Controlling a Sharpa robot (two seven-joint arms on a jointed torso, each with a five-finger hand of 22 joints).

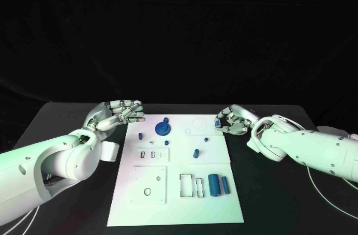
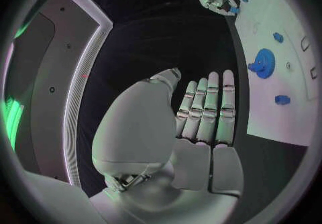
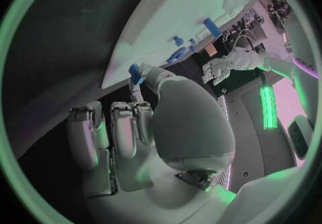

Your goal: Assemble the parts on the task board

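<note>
Small blue part (image 1: 217, 124) pinched in right robot hand (image 1: 233, 120) (over board corner)

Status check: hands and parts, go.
Left hand open, at board's far left corner. Right hand pinches small blue part at task board far right edge. Blue gear unobstructed.

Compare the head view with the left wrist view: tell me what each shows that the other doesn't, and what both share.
Head view alone: the two blue cylinders lying side by side near the task board's lower right, and the board's rectangular cutouts.
Left wrist view alone: the green light at the picture's left edge.
Both: the blue gear, and the right hand pinching a small blue part at the board's far edge.
</note>
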